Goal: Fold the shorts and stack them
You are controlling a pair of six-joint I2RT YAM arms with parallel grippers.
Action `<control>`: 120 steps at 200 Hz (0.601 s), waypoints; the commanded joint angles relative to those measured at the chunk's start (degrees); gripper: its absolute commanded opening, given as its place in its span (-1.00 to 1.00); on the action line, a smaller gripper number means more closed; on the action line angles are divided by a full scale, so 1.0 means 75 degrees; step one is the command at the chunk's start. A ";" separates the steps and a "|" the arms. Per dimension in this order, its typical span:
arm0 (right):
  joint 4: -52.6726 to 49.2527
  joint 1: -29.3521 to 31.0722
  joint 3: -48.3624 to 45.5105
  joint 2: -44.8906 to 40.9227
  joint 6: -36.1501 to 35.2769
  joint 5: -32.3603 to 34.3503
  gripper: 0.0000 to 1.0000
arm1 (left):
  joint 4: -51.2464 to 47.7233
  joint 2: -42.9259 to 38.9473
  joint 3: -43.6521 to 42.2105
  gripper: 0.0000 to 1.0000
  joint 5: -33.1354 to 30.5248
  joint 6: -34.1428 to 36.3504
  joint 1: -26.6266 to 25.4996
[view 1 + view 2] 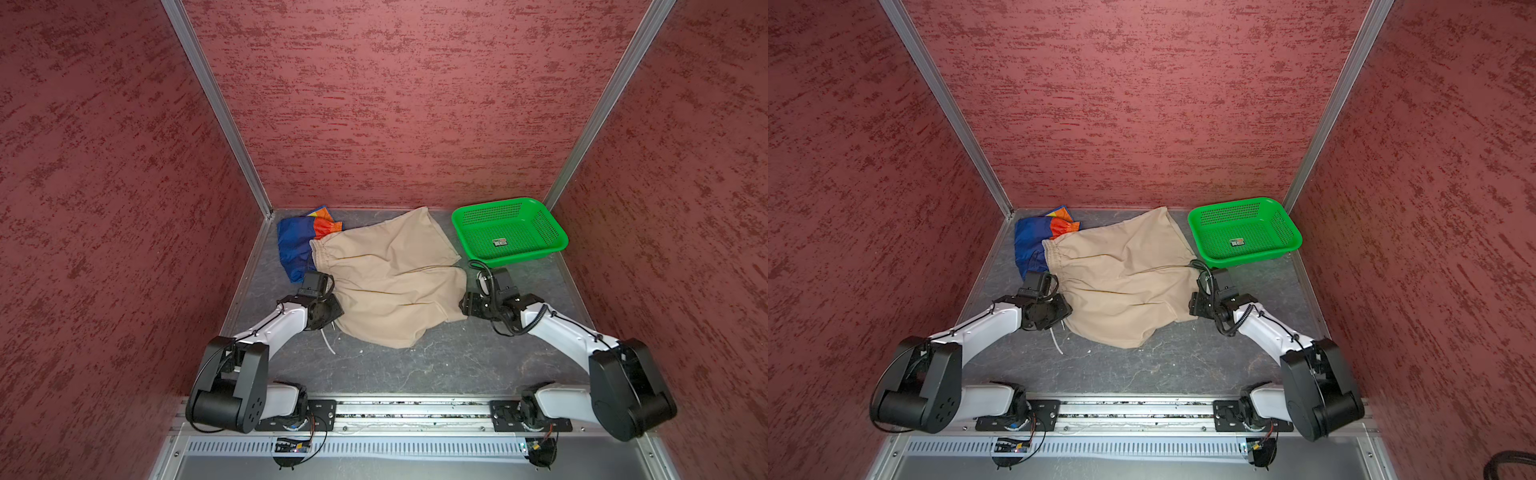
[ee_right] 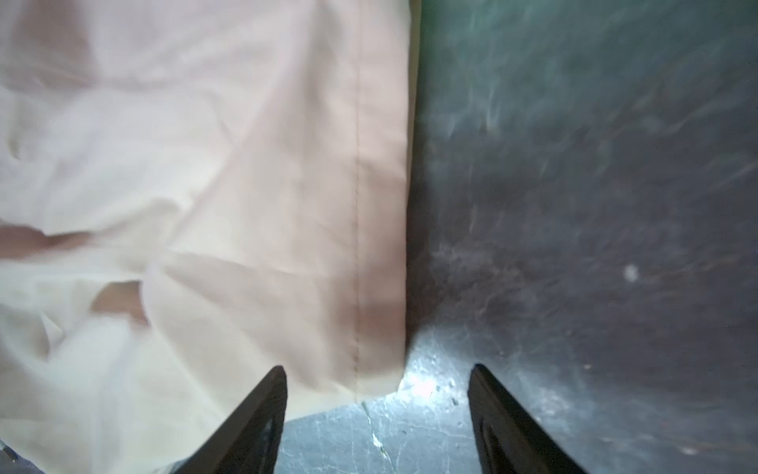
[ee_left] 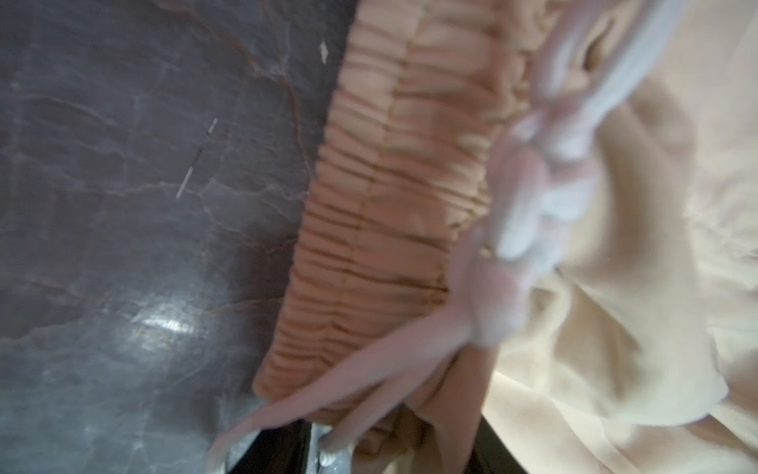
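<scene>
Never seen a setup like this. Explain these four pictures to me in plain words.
Two robot arms with pincer grippers work on a grey table. Two pictures look down from above; the close-ups come from wrist cameras. The beige shorts lie spread out, partly covering rainbow-striped shorts; a green basket stands beside them. The right gripper is open at a leg hem, holding nothing. The left gripper is at the waistband, by the white drawstring; whether it grips is unclear.

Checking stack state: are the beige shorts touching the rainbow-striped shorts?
Touching. In both top views the beige shorts lie with their waistband over the edge of the rainbow-striped shorts, hiding part of them.
</scene>
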 commanded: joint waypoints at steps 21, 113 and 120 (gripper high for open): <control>0.1490 0.0316 -0.0256 0.0362 0.0793 -0.0875 0.42 | 0.0015 0.0011 0.0152 -0.15 0.0028 0.0046 0.0050; -0.1573 0.0129 0.2202 -0.0123 -0.0039 0.0375 -1.00 | -0.1106 -0.0325 0.1202 -1.00 0.0773 0.0473 0.0760; -0.2147 0.0033 0.2652 -0.0177 -0.0181 0.0644 -1.00 | -0.1319 -0.0405 0.1342 -1.00 0.0898 0.0551 0.0876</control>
